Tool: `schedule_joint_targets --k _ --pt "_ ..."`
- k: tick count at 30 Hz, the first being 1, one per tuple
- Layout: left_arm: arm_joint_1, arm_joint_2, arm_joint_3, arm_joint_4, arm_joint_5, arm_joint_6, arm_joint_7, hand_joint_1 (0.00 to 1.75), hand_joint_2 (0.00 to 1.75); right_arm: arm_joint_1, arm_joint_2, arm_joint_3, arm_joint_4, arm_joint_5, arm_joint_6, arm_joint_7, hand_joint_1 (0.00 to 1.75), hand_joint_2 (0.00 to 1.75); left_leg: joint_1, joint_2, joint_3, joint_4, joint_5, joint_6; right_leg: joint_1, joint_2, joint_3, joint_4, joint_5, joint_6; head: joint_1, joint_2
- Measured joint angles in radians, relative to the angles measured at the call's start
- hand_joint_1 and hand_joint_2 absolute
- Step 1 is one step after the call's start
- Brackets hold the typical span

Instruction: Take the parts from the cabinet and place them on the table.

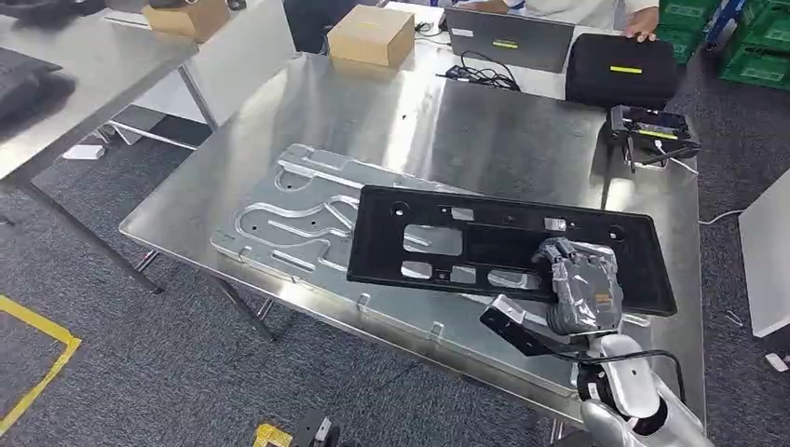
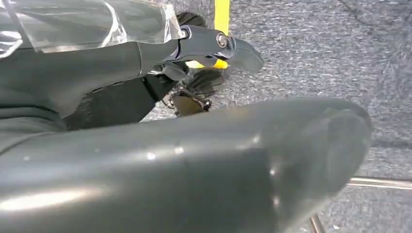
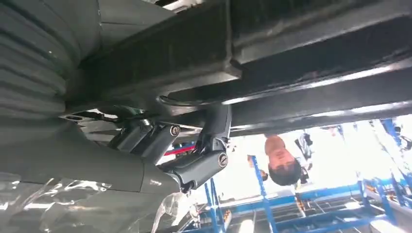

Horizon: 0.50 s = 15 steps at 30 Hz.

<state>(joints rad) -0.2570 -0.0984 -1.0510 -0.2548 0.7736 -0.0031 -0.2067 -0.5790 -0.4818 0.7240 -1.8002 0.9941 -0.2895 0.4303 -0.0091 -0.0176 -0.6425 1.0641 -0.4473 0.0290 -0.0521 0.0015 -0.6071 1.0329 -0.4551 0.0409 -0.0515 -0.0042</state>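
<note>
I see my right robot hand [image 1: 579, 291] gripping the black panel [image 1: 503, 247] at its near right edge, above the silver plate [image 1: 298, 223] on the counter [image 1: 522, 130]. Left robot hand [image 2: 214, 46]: I cannot tell.

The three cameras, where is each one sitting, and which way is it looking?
Head view: high on the robot, looking down at the steel table; the right hand grips the black panel lying over a silver plate.
Left wrist view: behind the left hand, looking down at grey carpet and a yellow line.
Right wrist view: behind the right hand, looking up under the black panel.
Shared: head and right wrist views both show that hand and panel.
</note>
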Motion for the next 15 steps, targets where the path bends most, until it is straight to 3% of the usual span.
schedule_joint_targets --k 2,3,4,5,6,7,8,9,12,13,14,15 --pt "-0.001 0.0 -0.001 0.0 -0.005 0.007 -0.01 0.0 0.0 -0.001 0.0 0.0 0.003 0.002 0.0 0.0 1.75 1.75 0.01 0.006 -0.074 0.159 -0.072 -0.015 0.0 0.0 -0.001 0.0 -0.001 0.0 0.0 0.0" --pt "0.0 0.0 -0.003 0.0 -0.01 0.01 -0.023 0.0 0.0 0.0 0.0 0.0 0.004 0.004 0.0 0.002 1.75 1.75 0.011 0.009 -0.109 0.228 -0.093 -0.018 0.001 0.0 -0.001 0.0 -0.002 0.0 0.0 0.0" --pt "0.001 0.0 -0.003 0.0 -0.011 0.011 -0.037 0.0 0.0 0.001 0.0 0.0 0.004 0.01 0.0 0.007 1.75 1.75 0.011 0.01 -0.123 0.25 -0.092 -0.017 0.002 0.0 -0.001 0.0 -0.003 0.0 0.0 0.0" --pt "0.0 0.0 -0.003 0.0 -0.011 0.01 -0.055 0.0 0.0 0.002 0.0 0.0 0.004 0.014 0.0 0.009 1.75 1.75 0.011 0.01 -0.114 0.222 -0.068 -0.013 0.003 0.0 0.001 0.0 -0.004 0.0 0.0 0.0" --pt "0.0 0.0 -0.003 0.0 -0.011 0.008 -0.068 0.0 0.0 0.002 0.0 0.0 0.004 0.021 0.002 0.01 1.75 1.75 0.008 0.01 -0.08 0.149 -0.028 -0.005 0.006 0.001 0.003 0.0 -0.005 0.0 0.0 0.0" --pt "-0.002 0.0 -0.003 0.0 -0.011 0.005 -0.074 0.0 0.0 0.002 0.0 0.0 0.003 0.026 0.004 0.01 1.75 1.75 0.002 0.01 -0.033 0.052 0.019 0.01 0.009 0.001 0.007 0.0 -0.006 0.0 0.0 0.0" --pt "-0.004 0.0 -0.003 0.0 -0.012 0.002 -0.076 0.0 0.0 0.001 -0.001 -0.001 0.003 0.032 0.006 0.01 1.75 1.75 -0.008 0.01 0.016 -0.051 0.061 0.032 0.01 0.0 0.011 -0.003 -0.007 0.0 0.0 0.0" --pt "-0.006 0.004 -0.003 0.0 -0.013 -0.002 -0.076 0.0 0.0 0.002 -0.002 -0.003 0.004 0.034 0.008 0.011 1.75 1.75 -0.01 0.017 0.03 -0.079 0.052 0.044 0.006 -0.003 0.016 -0.013 -0.006 0.001 0.001 0.0" --pt "-0.003 0.005 -0.003 0.0 -0.013 -0.006 -0.075 0.0 0.0 0.002 -0.004 -0.003 0.004 0.042 0.019 0.012 1.75 1.75 -0.026 0.015 0.037 -0.098 0.059 0.049 -0.006 -0.005 0.021 -0.029 0.0 0.016 0.0 0.0" --pt "-0.003 0.006 -0.003 0.0 -0.012 -0.006 -0.075 0.0 0.0 0.001 -0.005 -0.004 0.003 0.044 0.021 0.012 1.75 1.75 -0.029 0.015 0.047 -0.115 0.064 0.057 -0.004 -0.005 0.033 -0.046 0.004 0.023 0.0 0.0" --pt "0.001 0.008 -0.003 0.0 -0.011 -0.006 -0.074 0.0 0.0 0.008 -0.007 -0.008 0.004 0.045 0.023 0.014 1.75 1.75 -0.009 0.017 0.087 -0.162 0.085 0.053 -0.002 -0.005 0.039 -0.036 -0.003 0.024 0.001 0.0" --pt "-0.001 0.007 -0.003 0.0 -0.011 -0.006 -0.075 0.0 0.0 0.007 -0.008 -0.008 0.003 0.047 0.025 0.013 1.75 1.75 -0.016 0.013 0.099 -0.178 0.087 0.063 0.006 -0.003 0.027 -0.004 -0.028 0.02 0.001 0.0"
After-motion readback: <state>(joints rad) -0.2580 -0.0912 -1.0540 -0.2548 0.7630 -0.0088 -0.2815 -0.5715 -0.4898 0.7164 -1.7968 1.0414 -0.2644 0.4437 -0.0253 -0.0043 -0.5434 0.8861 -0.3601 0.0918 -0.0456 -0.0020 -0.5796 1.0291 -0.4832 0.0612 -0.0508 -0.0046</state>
